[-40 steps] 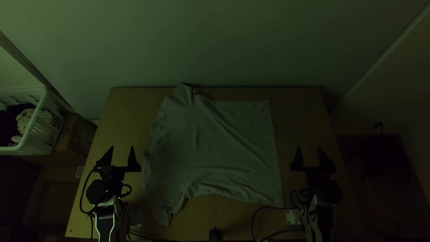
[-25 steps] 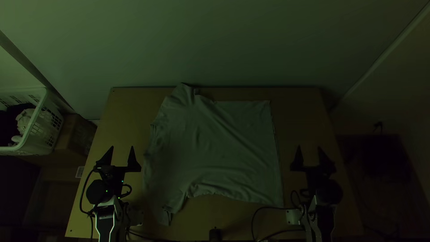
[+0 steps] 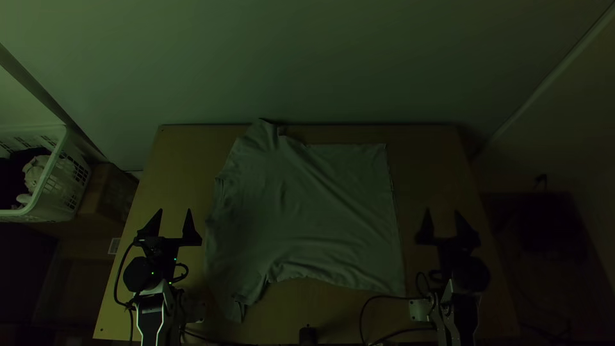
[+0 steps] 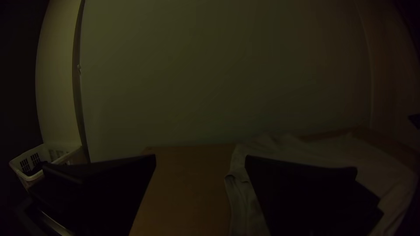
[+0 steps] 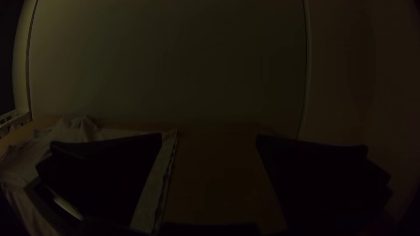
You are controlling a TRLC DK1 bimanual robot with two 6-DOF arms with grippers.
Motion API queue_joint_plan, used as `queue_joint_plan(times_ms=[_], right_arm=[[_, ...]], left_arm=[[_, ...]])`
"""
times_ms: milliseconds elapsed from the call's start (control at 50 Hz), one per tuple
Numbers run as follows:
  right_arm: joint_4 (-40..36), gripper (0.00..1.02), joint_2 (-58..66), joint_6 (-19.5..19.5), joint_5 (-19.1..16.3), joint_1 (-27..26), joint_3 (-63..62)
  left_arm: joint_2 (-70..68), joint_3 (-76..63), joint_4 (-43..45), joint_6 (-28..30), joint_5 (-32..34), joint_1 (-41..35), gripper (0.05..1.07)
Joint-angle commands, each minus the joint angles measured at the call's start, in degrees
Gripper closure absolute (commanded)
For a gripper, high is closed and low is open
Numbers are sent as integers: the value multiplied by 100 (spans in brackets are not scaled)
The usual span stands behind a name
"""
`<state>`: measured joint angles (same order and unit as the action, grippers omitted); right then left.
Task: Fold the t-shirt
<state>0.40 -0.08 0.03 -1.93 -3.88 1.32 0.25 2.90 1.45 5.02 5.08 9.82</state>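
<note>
"Left gripper point(image 3: 175, 211), quick, state?"

"Mine, fingers spread wide apart, bare wooden table point(image 3: 179, 166) showing past the gap."

"Right gripper point(image 3: 442, 211)?"

"Same deal, fingers well apart, wood past that gap too."

"T-shirt point(image 3: 307, 205), where?"

"On the table between my two grippers: right of my left one, left of my right one. It runs from farther out than my fingertips to nearer in than them."

"How's it lying?"

"Spread, wrinkled. Straight hem edge point(image 3: 395, 221) toward my right gripper, crumpled side toward my left. One sleeve point(image 3: 261, 133) points away from me at the far table edge; other sleeve point(image 3: 240, 301) comes back toward my side, creased at its end."

"Anything else?"

"White plastic laundry basket point(image 3: 72, 192), off the table, out left of my left gripper, light and dark cloth in it. Cardboard box point(image 3: 112, 192) between that basket and the table. Next."
</note>
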Motion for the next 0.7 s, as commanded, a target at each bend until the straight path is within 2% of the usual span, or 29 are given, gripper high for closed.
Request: queue_joint_plan(times_ms=[0, 420, 520, 600, 680], right_arm=[[-84, 4, -10, 58, 35, 28, -88], [-84, 4, -10, 67, 35, 28, -88], [-93, 4, -10, 58, 35, 36, -88], [-84, 4, -19, 67, 35, 45, -88], [-111, 4, 8, 67, 79, 28, -79]], left_arm=[[-25, -281, -93, 87, 2, -33, 10], [-25, -281, -93, 61, 10, -33, 10], [-25, -281, -93, -238, 10, -42, 9], [-25, -281, -101, -888, 2, -60, 10], [1, -272, -163, -923, -165, -68, 10]])
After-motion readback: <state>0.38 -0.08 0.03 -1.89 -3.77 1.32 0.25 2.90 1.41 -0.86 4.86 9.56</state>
